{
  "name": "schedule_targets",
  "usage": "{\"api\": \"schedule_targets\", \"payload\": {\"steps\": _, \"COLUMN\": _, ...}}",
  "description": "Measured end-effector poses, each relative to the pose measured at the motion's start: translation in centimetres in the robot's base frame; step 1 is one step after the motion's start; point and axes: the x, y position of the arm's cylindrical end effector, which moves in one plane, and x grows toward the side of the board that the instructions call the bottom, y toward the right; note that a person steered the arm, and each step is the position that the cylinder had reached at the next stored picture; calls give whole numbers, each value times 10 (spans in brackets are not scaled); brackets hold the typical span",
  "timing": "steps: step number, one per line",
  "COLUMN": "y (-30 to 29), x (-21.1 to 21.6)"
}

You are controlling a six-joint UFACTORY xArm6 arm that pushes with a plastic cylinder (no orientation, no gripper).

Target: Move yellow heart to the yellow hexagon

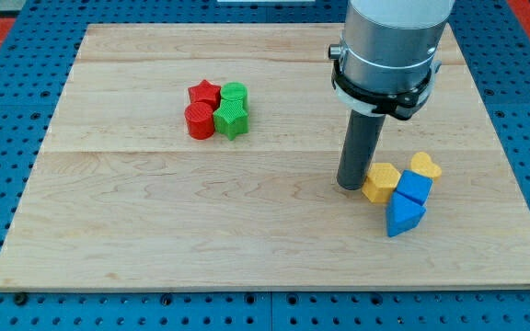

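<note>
While my tip (351,185) flanks yellow hexagon (381,182), yellow heart (425,165) beyond

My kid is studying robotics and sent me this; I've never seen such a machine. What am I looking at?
One camera looks down at a wooden board. The grey cylinder is a robot arm ending in a dark rod; it has no hand and holds nothing, it only pushes blocks. My tip sits just left of the yellow hexagon. The yellow heart lies to the right, with two blue blocks below. At upper left, red and green blocks are clustered.
</note>
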Motion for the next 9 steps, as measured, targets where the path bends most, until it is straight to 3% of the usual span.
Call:
{"api": "schedule_targets", "payload": {"steps": 4, "y": -3, "x": -8}}
{"api": "schedule_targets", "payload": {"steps": 5, "y": -10, "x": -51}}
{"api": "schedule_targets", "payload": {"steps": 7, "y": 97, "x": -77}}
{"api": "schedule_targets", "payload": {"steps": 8, "y": 131, "x": -55}}
{"api": "schedule_targets", "payload": {"steps": 9, "y": 100, "x": -18}}
